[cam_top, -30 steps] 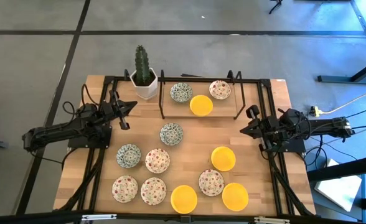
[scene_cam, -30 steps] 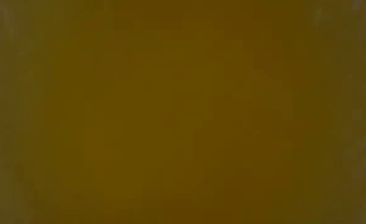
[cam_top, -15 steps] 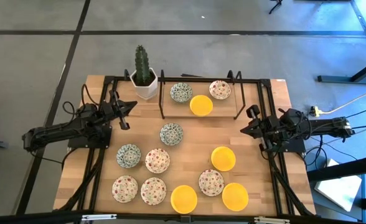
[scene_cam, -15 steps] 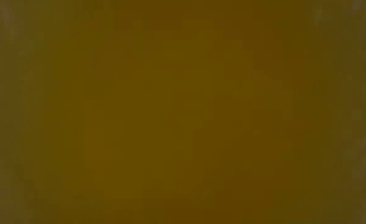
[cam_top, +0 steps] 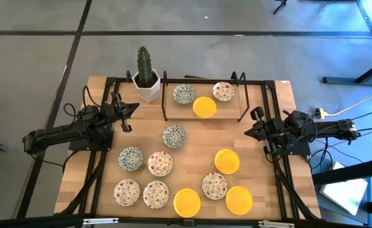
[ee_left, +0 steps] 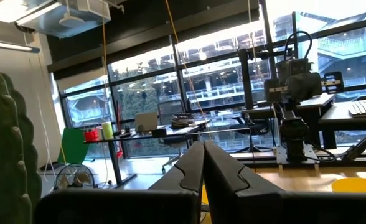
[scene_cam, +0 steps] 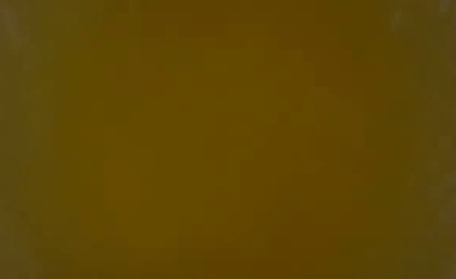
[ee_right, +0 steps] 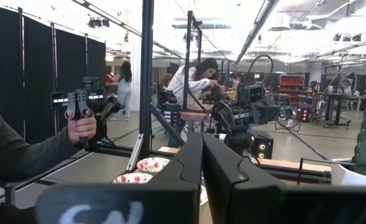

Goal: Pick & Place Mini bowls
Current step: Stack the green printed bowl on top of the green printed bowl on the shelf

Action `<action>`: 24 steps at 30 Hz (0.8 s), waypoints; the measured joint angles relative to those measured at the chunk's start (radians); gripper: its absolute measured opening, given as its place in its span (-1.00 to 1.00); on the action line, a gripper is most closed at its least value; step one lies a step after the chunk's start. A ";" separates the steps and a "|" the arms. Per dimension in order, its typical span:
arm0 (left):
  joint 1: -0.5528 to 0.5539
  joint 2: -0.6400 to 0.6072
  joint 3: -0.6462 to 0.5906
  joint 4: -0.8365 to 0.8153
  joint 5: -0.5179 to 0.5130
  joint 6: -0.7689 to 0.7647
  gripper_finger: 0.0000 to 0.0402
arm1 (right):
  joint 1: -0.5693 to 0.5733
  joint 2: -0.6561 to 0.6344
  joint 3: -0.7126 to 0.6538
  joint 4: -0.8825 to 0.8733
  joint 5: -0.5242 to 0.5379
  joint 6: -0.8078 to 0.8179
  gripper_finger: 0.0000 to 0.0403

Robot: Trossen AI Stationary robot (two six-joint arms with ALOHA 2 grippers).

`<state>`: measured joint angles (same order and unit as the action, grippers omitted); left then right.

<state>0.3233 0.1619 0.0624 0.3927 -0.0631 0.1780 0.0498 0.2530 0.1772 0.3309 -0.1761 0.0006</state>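
High: left gripper (cam_top: 128,109) and right gripper (cam_top: 252,131) clenched, empty; nine bowls (cam_top: 160,163) crowd the tabletop (cam_top: 262,190), three on the rack (cam_top: 202,116); a descent could knock neighbours.
Low: blocked; no check.
Wrists: jaws pressed together.

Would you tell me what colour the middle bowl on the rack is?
Plain bright yellow bowl, clearest in the high view.

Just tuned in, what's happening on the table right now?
Nothing is being handled. The left gripper and the right gripper are both shut and empty, parked at opposite sides of the wooden table. Three mini bowls sit in the black rack at the far edge beside the cactus pot; nine more lie loose on the table. The low view shows nothing usable.
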 joint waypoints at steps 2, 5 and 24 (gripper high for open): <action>0.000 0.000 0.000 0.000 0.000 0.000 -0.96 | 0.000 0.000 0.000 0.000 0.000 0.000 -0.93; 0.000 0.000 0.000 0.000 0.000 -0.001 -0.98 | 0.000 0.000 0.000 0.000 0.000 0.000 -0.93; 0.000 0.000 0.000 0.008 0.000 -0.027 -0.99 | 0.000 0.036 0.000 0.000 -0.001 0.015 -0.93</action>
<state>0.3233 0.1616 0.0620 0.4007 -0.0629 0.1513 0.0500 0.2894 0.1772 0.3310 -0.1768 0.0154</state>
